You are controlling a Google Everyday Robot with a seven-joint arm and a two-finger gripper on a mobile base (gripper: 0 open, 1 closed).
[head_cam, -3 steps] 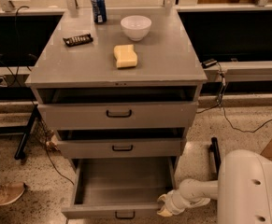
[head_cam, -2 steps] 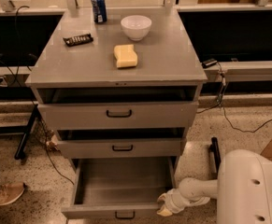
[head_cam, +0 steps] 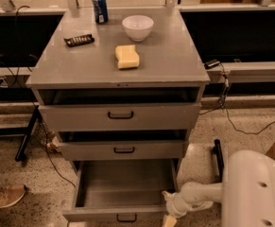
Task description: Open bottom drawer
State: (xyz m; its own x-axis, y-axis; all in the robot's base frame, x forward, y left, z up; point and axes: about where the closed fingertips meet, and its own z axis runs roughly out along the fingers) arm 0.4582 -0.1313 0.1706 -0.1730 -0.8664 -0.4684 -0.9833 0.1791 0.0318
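Note:
The bottom drawer (head_cam: 123,186) of the grey metal cabinet is pulled far out, its inside bare, and its narrow front panel with a small black loop handle (head_cam: 126,218) sits at the lower edge of the view. My gripper (head_cam: 169,215) is at the drawer's right front corner, low near the floor, on the end of the white arm (head_cam: 203,195). It stands to the right of the handle, not on it.
The top drawer (head_cam: 120,115) and middle drawer (head_cam: 124,150) are slightly out. On the cabinet top (head_cam: 175,65) sit a blue can (head_cam: 99,7), white bowl (head_cam: 138,27), yellow sponge (head_cam: 127,56) and dark snack bar (head_cam: 79,40). A person's shoe (head_cam: 4,197) is at left.

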